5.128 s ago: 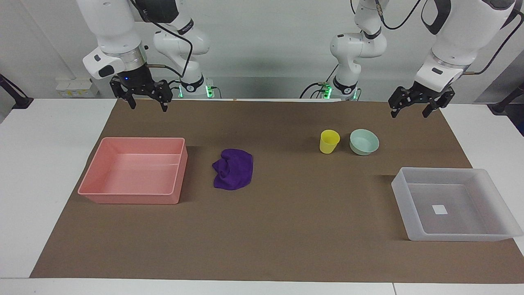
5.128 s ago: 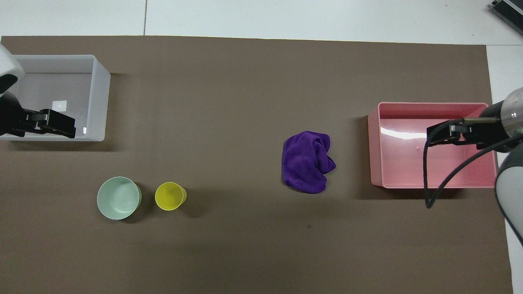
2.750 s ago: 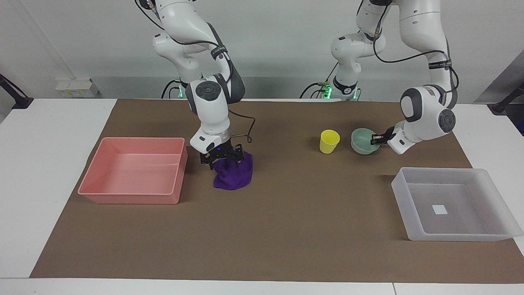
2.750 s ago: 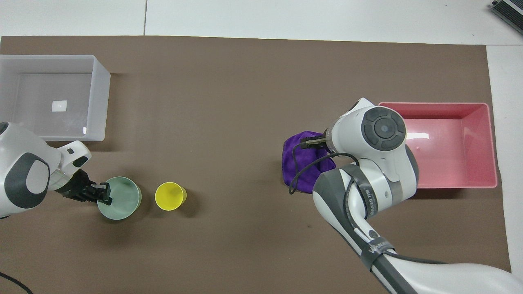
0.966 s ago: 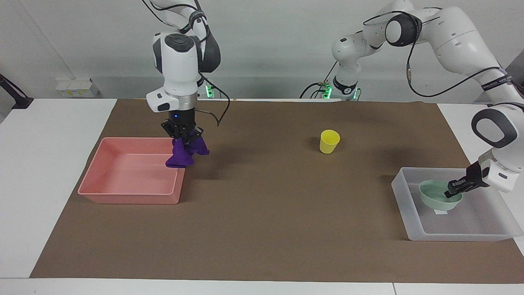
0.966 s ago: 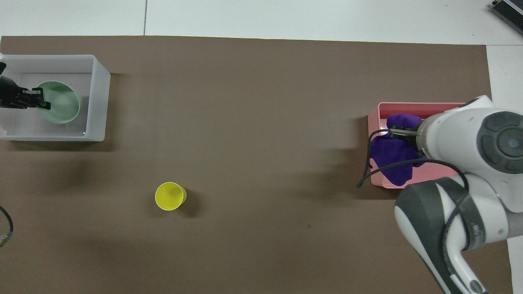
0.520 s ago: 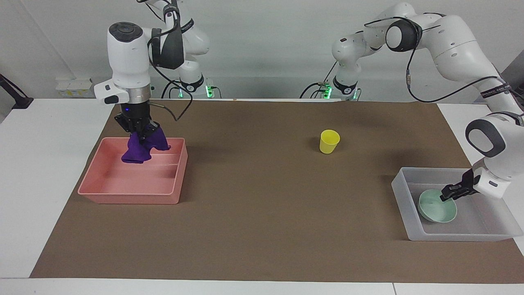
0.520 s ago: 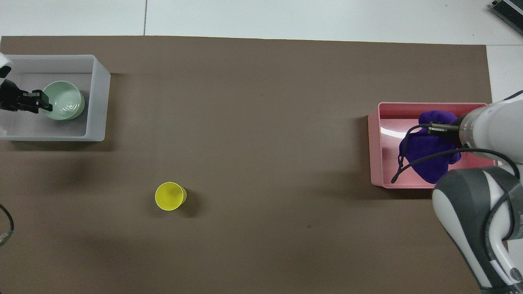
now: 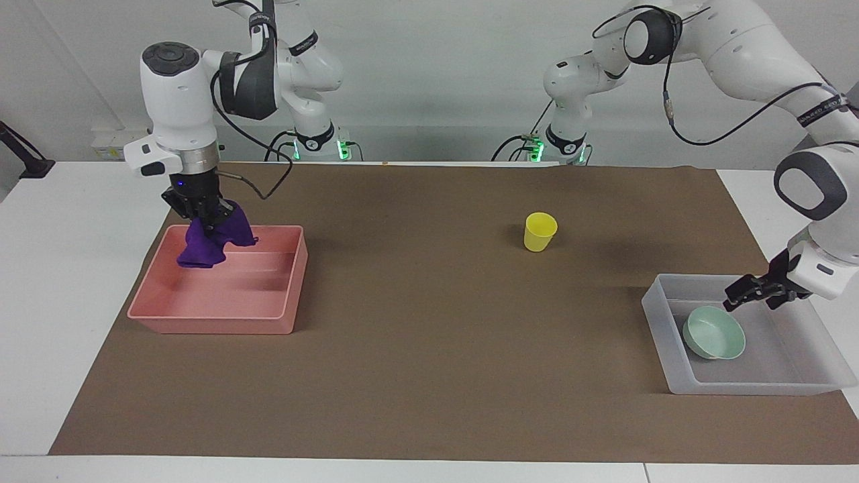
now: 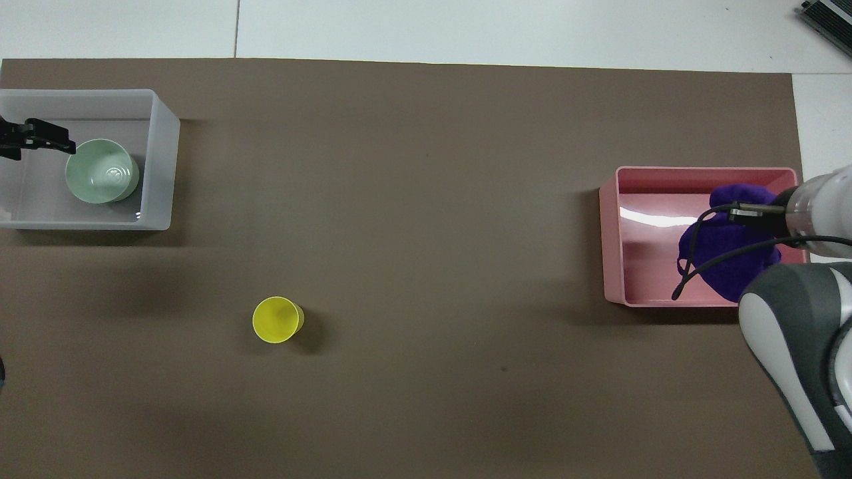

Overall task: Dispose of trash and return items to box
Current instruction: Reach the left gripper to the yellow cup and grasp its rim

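We see a white table (image 9: 80, 282) covered for most of its width by a brown paper mat (image 9: 429, 349). On the mat, toward the right arm's end of the table, sits a pink rectangular tray (image 9: 211, 310) with raised walls and a glossy floor. At the wall, a white socket strip (image 9: 119, 143) lies by the table's edge.

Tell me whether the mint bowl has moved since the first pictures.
Yes. The bowl has gone from beside the yellow cup into the translucent box at the left arm's end; the left tool is now over it.
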